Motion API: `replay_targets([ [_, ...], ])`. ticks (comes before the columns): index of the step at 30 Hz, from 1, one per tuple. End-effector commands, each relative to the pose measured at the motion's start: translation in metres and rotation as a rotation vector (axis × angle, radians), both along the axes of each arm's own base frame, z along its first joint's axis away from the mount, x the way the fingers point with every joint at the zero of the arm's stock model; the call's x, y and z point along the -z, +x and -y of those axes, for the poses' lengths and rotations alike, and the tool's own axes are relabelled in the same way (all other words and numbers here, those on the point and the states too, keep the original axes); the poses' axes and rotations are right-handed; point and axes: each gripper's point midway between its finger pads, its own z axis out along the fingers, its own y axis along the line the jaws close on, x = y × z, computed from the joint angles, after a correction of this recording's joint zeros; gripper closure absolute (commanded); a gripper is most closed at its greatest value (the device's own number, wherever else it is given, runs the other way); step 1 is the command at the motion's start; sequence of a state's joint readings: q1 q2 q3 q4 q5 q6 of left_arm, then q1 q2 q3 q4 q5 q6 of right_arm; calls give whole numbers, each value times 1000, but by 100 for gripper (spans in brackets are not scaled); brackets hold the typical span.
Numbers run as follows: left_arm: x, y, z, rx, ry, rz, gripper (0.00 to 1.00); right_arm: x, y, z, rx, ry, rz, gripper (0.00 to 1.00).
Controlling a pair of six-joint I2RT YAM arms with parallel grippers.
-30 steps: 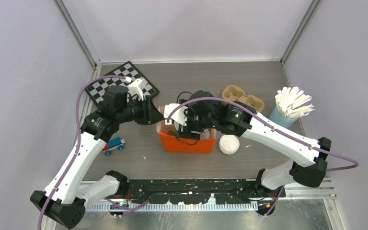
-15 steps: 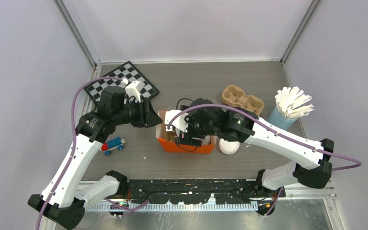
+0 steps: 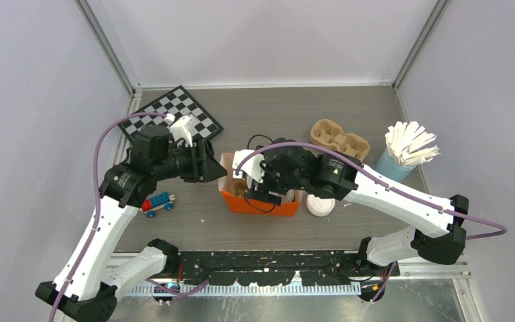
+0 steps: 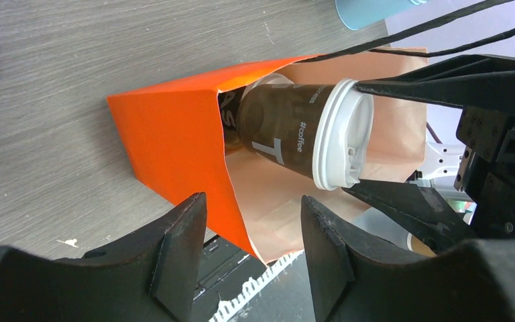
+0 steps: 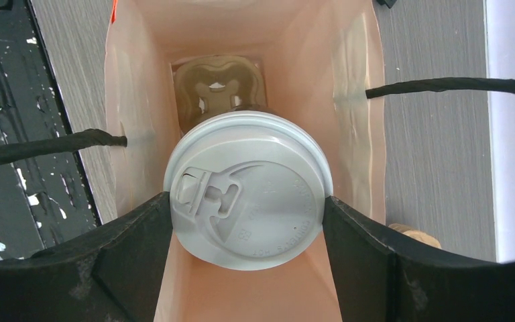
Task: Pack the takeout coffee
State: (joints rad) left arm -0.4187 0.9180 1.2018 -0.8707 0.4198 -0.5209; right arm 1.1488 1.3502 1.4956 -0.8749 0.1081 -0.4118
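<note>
inside the orange bag [image 4: 167,134], the takeout coffee [image 5: 248,174] is clamped at its white lid by the right gripper [image 5: 247,204], one finger touching each side; the left gripper [image 4: 251,204], jaws apart and empty, hovers just beside the bag's mouth.

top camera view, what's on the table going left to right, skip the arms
toy car → orange bag → cardboard cup tray → blue cup of white sticks. The checkerboard and white lid overlap others, so they are left out.

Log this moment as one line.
right pincer: shut on coffee | coffee: in bag, unreleased | left pincer: open, beside bag
</note>
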Motion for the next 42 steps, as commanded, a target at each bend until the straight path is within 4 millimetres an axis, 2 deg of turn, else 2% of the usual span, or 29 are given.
replay_targets([
  [1, -1, -7, -5, -7, 6, -11, 44, -16, -2, -5, 19, 75, 11, 29],
  [14, 4, -16, -11, -38, 0, -18, 41, -12, -12, -9, 5, 67, 1, 29],
  [22, 7, -23, -12, -20, 13, -34, 37, -8, -8, 1, 33, 36, 32, 29],
  [31, 8, -27, -19, -30, 51, -57, 36, -11, -8, -2, 37, 47, 32, 28],
  [42, 2, -21, -19, -63, 45, -66, 34, -3, -11, -3, 38, 39, 7, 29],
])
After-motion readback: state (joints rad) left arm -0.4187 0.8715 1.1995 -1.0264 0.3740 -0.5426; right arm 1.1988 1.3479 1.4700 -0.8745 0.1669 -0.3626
